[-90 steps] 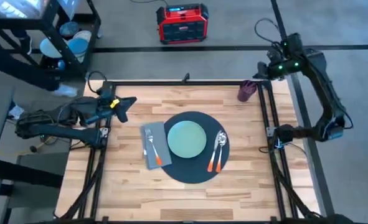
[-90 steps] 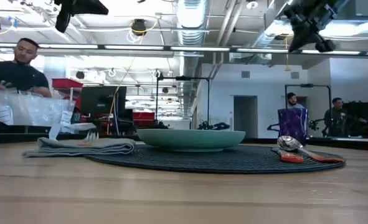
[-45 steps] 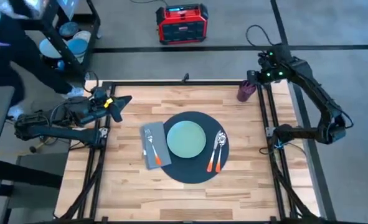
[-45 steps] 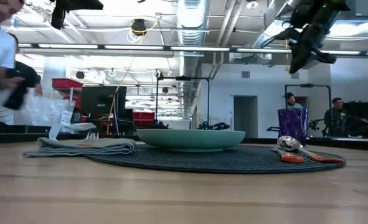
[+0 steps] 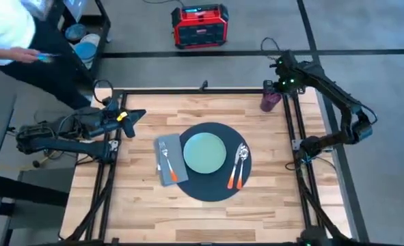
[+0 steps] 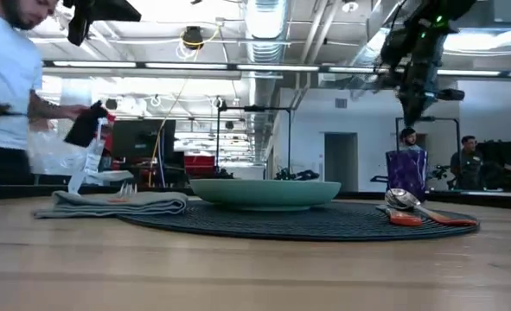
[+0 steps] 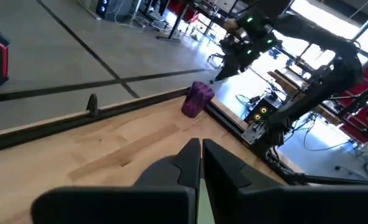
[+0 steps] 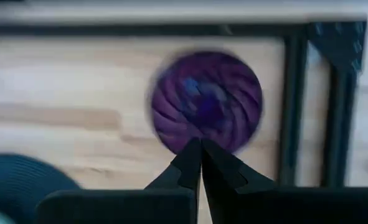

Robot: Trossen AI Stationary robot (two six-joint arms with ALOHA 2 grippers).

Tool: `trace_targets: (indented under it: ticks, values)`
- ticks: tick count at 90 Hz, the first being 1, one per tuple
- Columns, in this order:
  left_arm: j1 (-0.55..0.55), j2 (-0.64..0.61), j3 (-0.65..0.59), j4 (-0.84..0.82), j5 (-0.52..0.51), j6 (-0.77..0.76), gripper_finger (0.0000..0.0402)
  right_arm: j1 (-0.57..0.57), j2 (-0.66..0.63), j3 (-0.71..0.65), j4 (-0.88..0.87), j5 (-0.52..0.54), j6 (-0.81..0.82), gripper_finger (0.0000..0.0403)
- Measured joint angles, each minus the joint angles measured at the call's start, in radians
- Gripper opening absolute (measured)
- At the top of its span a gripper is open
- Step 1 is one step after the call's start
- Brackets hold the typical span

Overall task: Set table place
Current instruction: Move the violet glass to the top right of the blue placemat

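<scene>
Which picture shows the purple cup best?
The right wrist view: it looks straight down into the purple cup, near the middle of the picture, though blurred. The high view shows it small at the table's far right corner, the low and left wrist views show its side.

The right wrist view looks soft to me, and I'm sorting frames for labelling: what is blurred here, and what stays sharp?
Right wrist view: the purple cup is smeared, while the right gripper, fingers shut, is crisp. Low view: the person at the left is motion-blurred; the green plate and placemat are sharp, with bright ceiling lights behind.
</scene>
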Motion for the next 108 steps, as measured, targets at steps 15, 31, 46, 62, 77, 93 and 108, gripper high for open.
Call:
trace_targets:
  ticks: [15, 31, 46, 62, 77, 93, 108]
  values:
    - [0.000, 0.000, 0.000, 0.000, 0.005, 0.024, 0.0000, 0.001, 0.039, 0.000, -0.005, 0.003, 0.003, 0.0049]
    - [0.000, 0.000, 0.000, 0.000, 0.005, 0.036, 0.0000, -0.003, 0.041, 0.000, 0.003, 0.007, 0.007, 0.0121]
    - [0.000, 0.000, 0.000, -0.001, 0.026, 0.035, 0.0000, 0.014, 0.072, 0.000, -0.010, 0.066, 0.024, 0.0185]
    - [0.000, 0.000, 0.000, -0.001, 0.027, 0.035, 0.0000, 0.060, 0.137, 0.000, -0.037, 0.192, 0.064, 0.0206]
    - [0.000, 0.000, 0.000, -0.002, 0.028, 0.035, 0.0000, 0.078, 0.195, 0.000, -0.078, 0.268, 0.069, 0.0195]
    - [0.000, 0.000, 0.000, -0.002, 0.051, 0.034, 0.0000, 0.086, 0.249, 0.000, -0.097, 0.294, 0.086, 0.0172]
    - [0.000, 0.000, 0.000, -0.002, 0.052, 0.062, 0.0000, 0.066, 0.279, -0.009, -0.091, 0.178, 0.054, 0.0091]
